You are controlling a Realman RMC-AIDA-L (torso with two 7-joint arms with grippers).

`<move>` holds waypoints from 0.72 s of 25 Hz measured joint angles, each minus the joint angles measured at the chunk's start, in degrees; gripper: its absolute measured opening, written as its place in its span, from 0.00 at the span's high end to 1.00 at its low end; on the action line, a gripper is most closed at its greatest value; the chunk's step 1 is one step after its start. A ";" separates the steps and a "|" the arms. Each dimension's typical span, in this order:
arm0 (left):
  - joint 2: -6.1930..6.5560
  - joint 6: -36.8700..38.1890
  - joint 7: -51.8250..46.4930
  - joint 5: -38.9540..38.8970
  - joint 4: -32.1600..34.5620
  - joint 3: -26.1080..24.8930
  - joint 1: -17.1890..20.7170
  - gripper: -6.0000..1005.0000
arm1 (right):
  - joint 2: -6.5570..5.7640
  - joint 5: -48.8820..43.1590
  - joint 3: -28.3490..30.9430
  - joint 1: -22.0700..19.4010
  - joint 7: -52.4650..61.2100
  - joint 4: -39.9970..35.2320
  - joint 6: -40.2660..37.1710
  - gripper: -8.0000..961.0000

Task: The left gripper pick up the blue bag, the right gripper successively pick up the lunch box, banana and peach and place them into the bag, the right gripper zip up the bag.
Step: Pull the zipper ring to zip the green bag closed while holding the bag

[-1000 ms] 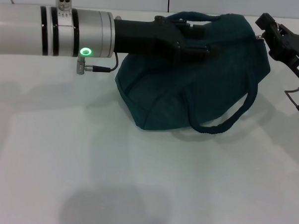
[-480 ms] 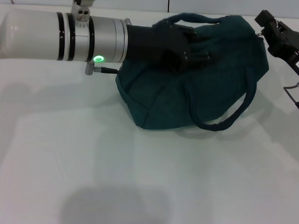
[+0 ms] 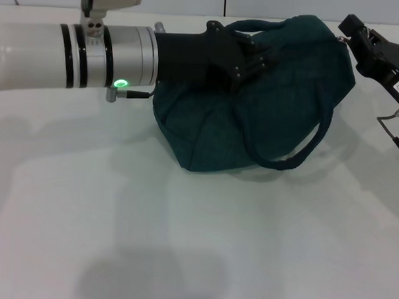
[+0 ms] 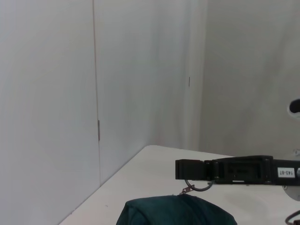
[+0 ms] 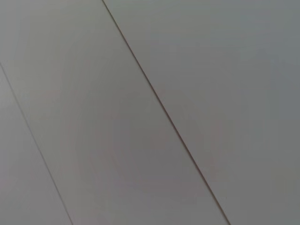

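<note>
The bag [image 3: 254,119] sits at the table's [image 3: 182,241] far edge, right of centre, closed and bulging, with one handle [image 3: 306,144] looping down its near side. The left gripper [image 3: 253,59] reaches in from the left and lies on the bag's top by the far handle; whether it grips anything cannot be told. The right gripper [image 3: 353,37] hovers at the bag's far right corner, by the metal zipper ring [image 4: 199,186], and its claw is nearly shut, most likely pinching the ring.
</note>
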 joint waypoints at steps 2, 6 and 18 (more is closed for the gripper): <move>0.05 0.29 0.61 0.00 -0.03 0.07 0.35 0.82 | -0.01 -0.11 -0.20 -0.01 0.12 -0.16 -0.03 0.96; 0.33 1.02 2.85 -0.06 0.45 -0.24 1.62 0.88 | 0.00 -0.51 -1.77 0.19 1.48 -0.91 -0.38 0.96; 1.81 1.43 4.72 1.77 6.35 -4.83 5.68 0.91 | 0.01 1.16 -6.00 -0.55 2.39 -4.23 -0.67 0.96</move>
